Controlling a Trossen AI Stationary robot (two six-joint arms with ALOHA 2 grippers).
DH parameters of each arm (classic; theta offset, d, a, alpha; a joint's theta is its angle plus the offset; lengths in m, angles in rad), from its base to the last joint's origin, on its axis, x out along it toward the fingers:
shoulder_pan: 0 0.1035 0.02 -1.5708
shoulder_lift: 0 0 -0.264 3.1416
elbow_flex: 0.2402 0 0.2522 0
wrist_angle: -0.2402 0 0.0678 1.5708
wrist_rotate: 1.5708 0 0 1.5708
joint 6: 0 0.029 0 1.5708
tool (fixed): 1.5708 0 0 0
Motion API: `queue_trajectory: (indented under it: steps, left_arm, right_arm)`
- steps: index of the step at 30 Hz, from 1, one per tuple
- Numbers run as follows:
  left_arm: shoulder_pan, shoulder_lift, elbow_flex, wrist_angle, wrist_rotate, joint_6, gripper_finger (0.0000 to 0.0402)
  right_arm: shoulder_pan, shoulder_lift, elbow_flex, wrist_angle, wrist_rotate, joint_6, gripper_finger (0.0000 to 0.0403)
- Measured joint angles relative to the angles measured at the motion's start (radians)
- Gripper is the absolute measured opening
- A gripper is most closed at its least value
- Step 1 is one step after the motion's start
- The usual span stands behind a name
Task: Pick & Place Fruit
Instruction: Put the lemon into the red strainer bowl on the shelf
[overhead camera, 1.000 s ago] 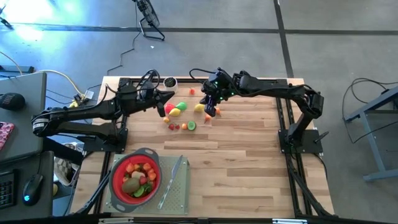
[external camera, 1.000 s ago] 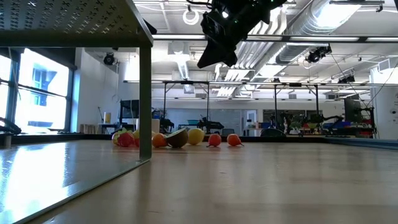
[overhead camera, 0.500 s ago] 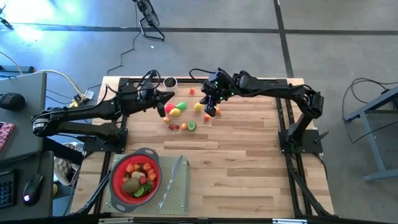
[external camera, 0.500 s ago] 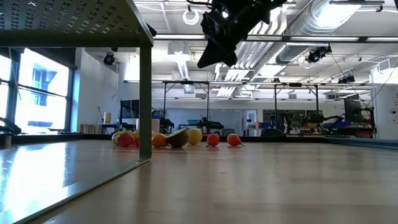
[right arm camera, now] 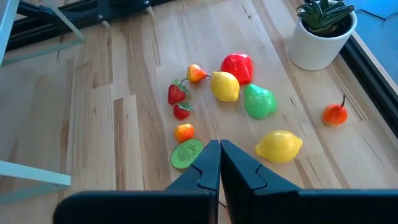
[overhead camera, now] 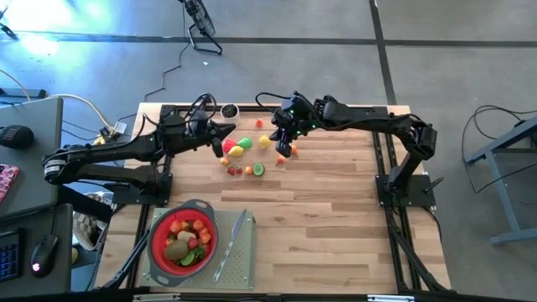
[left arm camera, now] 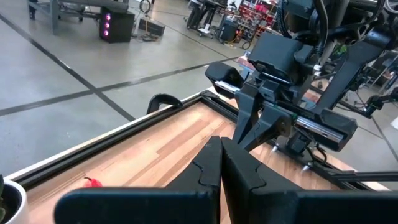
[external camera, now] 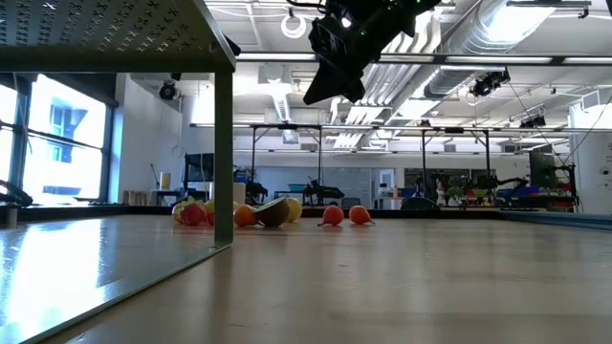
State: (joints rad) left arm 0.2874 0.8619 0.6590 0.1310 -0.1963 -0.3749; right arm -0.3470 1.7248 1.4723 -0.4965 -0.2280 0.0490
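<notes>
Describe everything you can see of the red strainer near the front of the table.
The red strainer is a round bowl with a grey rim and a small tab at its far edge. It looks like plastic. It sits upright on a pale perforated tray at the table's front left, beside a slim knife. Inside lies a heap of toy fruit: red and orange pieces, some green, one brown. Neither arm is near it.

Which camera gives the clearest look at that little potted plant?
The right wrist view: the potted plant shows white pot and green leaves. High view shows a tiny dot; left wrist view only the pot's edge; low view none.
</notes>
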Motion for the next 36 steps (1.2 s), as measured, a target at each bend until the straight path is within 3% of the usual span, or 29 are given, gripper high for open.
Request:
queue_trajectory:
  steps: [9,36]
  left_arm:
    - [0.000,0.000,0.000,-0.003,-0.005,0.003,0.0000]
    - [0.000,0.000,0.000,-0.004,-0.008,0.003,0.0000]
  right_arm:
    - [0.000,0.000,0.000,0.017,0.047,0.000,0.0004]
    - [0.001,0.000,0.000,0.015,0.043,0.007,0.0014]
